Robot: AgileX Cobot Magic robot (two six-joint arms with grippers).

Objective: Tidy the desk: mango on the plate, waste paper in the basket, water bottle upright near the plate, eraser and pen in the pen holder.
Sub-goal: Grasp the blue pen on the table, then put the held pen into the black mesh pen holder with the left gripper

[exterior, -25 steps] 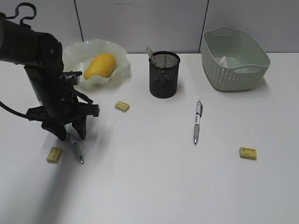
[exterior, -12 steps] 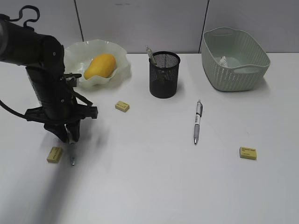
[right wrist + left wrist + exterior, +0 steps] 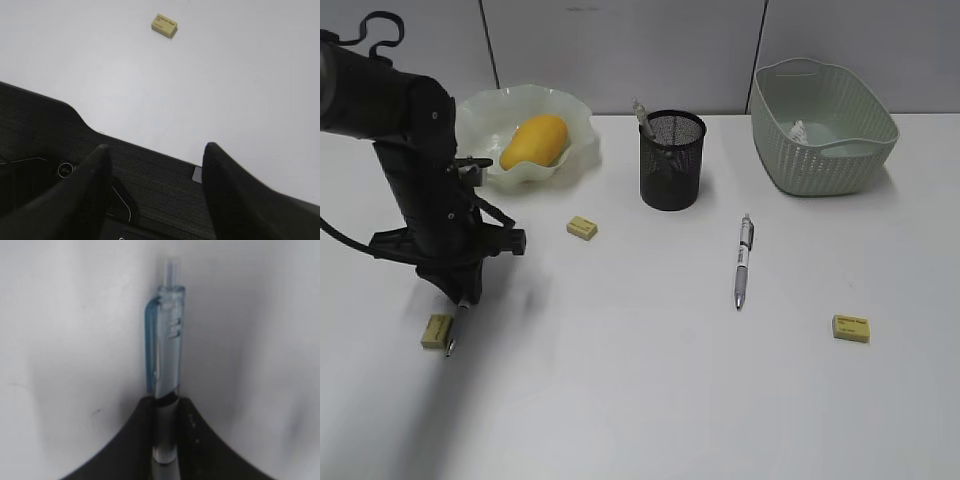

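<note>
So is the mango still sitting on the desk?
No, the mango lies inside the plate at the back left of the desk.

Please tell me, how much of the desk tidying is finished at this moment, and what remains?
Done: the mango lies on the plate, a white scrap sits in the basket, and one pen stands in the pen holder.
In hand: the left gripper has its fingers around a pen.
Left: the other pen and three erasers. No water bottle is visible.
</note>
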